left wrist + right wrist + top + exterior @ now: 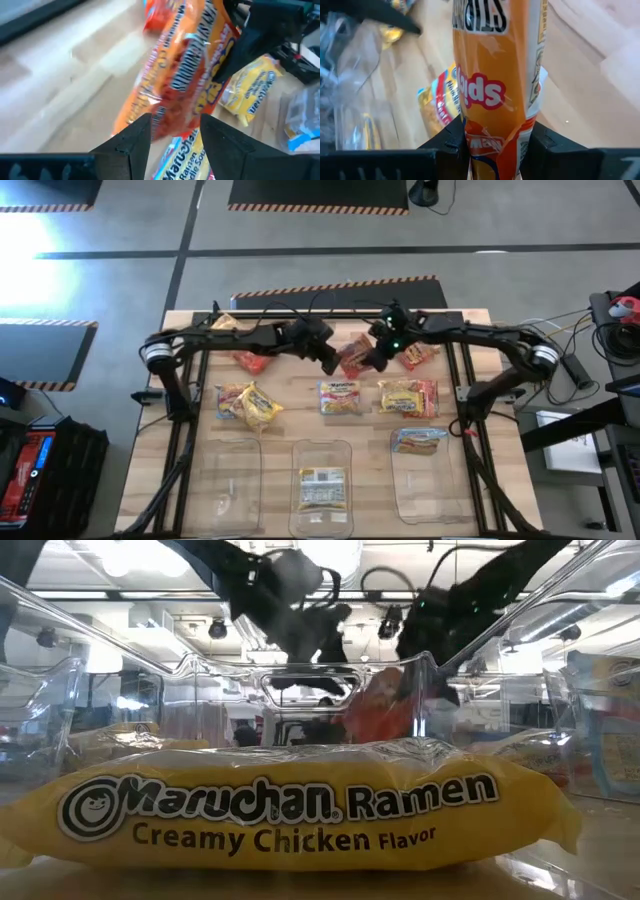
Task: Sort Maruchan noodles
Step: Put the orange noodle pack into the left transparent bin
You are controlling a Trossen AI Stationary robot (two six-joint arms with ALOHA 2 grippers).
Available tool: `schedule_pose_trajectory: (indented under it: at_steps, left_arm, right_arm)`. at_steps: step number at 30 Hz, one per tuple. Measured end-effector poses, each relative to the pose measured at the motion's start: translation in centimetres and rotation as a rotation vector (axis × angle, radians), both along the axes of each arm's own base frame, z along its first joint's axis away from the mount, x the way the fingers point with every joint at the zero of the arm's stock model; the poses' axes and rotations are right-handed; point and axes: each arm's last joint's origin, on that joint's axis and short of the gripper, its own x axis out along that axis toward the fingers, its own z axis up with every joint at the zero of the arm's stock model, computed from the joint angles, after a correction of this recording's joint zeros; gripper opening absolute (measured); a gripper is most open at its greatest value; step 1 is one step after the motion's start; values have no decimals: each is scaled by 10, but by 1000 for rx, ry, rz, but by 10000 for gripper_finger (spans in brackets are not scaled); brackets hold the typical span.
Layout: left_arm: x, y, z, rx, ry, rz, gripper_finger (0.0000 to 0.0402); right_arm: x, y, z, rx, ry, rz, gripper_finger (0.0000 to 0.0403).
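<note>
I see an orange-red packet (354,356) held up over the far middle of the bench (190,325), between my two grippers. The right gripper (372,360) sits at its 3 o'clock side; in the right wrist view its jaws stand narrow, pinching the packet's (492,100) end between both fingers (451,142). The left gripper (328,364) meets the packet from 9 o'clock; in the left wrist view its jaws stand partly apart with the packet's (185,70) other end beyond the fingertips (132,140), not yet between them. Both arms reach inward from the bench's sides, elbows out, wrists nearly meeting at centre.

The other noodles lie on the bench: a red packet (251,362) at 9 o'clock of the left gripper, another red one (416,357) at 3 o'clock of the right, and a row of yellow ones (341,397) nearer me. The middle clear bin (297,460) holds a yellow packet (322,488), and the right-hand bin (398,485) a light blue one (419,441).
</note>
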Motion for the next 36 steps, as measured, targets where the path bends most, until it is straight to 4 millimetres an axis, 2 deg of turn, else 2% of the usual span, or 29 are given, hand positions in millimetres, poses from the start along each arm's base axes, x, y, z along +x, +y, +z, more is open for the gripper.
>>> schedule_pose_trajectory:
  at_steps: [6,11,17,29,36]
  left_arm:
    - [-2,-3,28,129,-128,-119,153]
    - [-2,-4,49,258,-245,-167,153]
    - [2,-3,50,324,-277,-190,152]
    - [6,-3,58,427,-357,-238,152]
    - [6,-3,62,453,-397,-220,165]
  right_arm:
    - [-20,13,23,-101,1,76,107]
    - [-34,19,31,-222,73,81,107]
    - [-41,24,41,-291,78,118,107]
    - [-38,17,107,-592,90,244,107]
    - [-38,16,126,-630,113,253,107]
